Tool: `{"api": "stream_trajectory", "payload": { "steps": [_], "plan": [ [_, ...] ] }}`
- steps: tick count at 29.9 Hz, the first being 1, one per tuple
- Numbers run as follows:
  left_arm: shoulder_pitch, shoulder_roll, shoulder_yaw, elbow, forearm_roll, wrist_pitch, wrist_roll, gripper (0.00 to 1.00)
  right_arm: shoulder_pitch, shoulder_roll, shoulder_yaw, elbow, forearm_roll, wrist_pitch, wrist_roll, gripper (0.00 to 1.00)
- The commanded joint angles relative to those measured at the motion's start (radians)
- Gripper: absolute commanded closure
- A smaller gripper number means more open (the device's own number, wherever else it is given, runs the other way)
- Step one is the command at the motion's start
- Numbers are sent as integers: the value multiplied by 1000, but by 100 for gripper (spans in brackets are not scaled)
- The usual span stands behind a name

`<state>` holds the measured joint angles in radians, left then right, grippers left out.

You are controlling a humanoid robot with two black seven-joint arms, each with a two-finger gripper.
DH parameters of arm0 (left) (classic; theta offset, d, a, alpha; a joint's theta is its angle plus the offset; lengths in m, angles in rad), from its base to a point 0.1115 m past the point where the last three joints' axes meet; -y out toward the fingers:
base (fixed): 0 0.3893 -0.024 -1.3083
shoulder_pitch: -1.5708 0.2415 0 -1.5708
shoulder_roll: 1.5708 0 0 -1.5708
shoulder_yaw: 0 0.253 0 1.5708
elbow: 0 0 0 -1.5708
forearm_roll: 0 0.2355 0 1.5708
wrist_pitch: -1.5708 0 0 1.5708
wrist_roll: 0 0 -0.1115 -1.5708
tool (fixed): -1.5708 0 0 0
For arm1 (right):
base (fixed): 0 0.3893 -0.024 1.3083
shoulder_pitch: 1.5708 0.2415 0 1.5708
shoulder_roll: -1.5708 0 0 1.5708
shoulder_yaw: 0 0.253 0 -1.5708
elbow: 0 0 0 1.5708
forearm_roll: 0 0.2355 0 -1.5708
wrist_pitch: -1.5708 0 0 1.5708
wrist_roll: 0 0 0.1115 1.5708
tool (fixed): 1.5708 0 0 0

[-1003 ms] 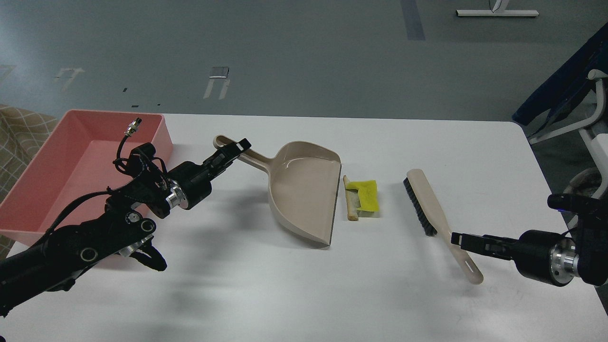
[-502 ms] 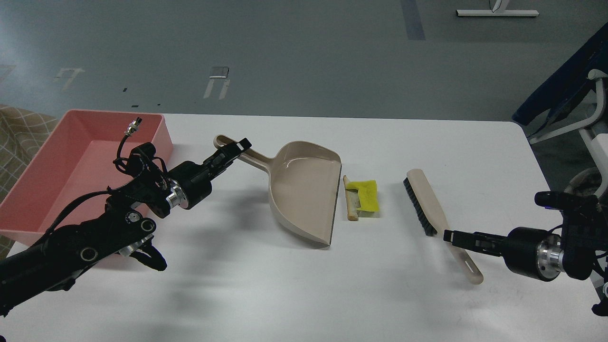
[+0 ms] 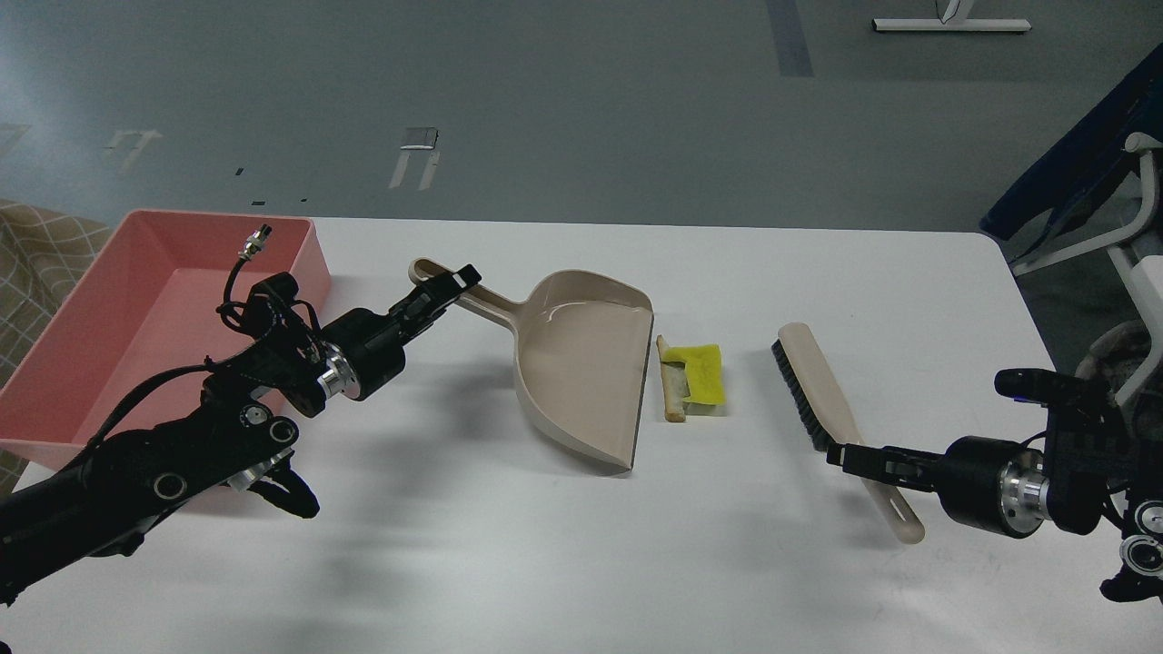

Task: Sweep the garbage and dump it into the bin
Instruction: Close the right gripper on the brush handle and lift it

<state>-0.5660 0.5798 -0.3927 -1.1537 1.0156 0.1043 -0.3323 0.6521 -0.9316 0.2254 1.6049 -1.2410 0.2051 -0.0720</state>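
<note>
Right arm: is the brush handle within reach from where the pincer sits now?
Probably yes. The right pincer is already at the brush, across its handle just below the bristles, with only bare table around. Whether it has closed on the handle can't be told.

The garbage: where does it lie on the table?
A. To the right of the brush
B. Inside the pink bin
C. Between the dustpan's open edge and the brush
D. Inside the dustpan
C: the garbage lies on the bare table just right of the dustpan lip and left of the brush; the bin sits far left.
</note>
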Motion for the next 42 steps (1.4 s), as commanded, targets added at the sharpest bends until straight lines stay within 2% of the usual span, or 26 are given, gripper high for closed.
{"api": "stream_trajectory", "payload": {
  "steps": [1, 6, 9, 18, 21, 23, 25, 27, 42],
  "plan": [
    [0, 0, 0, 0, 0, 0, -1, 100, 0, 4, 0, -3, -2, 0, 0, 39],
    [0, 0, -2, 0, 0, 0, -1, 100, -2, 14, 0, -16, -3, 0, -3, 41],
    [0, 0, -2, 0, 0, 0, -1, 100, -2, 14, 0, -16, -3, 0, -5, 50],
    [1, -2, -3, 0, 0, 0, 1, 100, -8, 16, 0, -16, -5, -1, -23, 62],
    [0, -2, -2, 0, 0, 0, 1, 100, -8, 16, 0, -14, -3, 0, -26, 71],
    [0, -2, -2, 0, 0, 0, -1, 100, -8, 16, 0, -14, -2, 2, -28, 85],
    [0, -2, -2, 0, 0, 0, 1, 100, -8, 14, 0, -14, -2, 2, -28, 94],
    [0, -2, -2, 0, 0, 0, 1, 100, -9, 14, -1, -14, 0, 2, -31, 99],
    [-3, -12, 0, -1, 0, -1, 3, 100, 15, -26, 3, 53, 3, 2, -52, 100]
  ]
}}
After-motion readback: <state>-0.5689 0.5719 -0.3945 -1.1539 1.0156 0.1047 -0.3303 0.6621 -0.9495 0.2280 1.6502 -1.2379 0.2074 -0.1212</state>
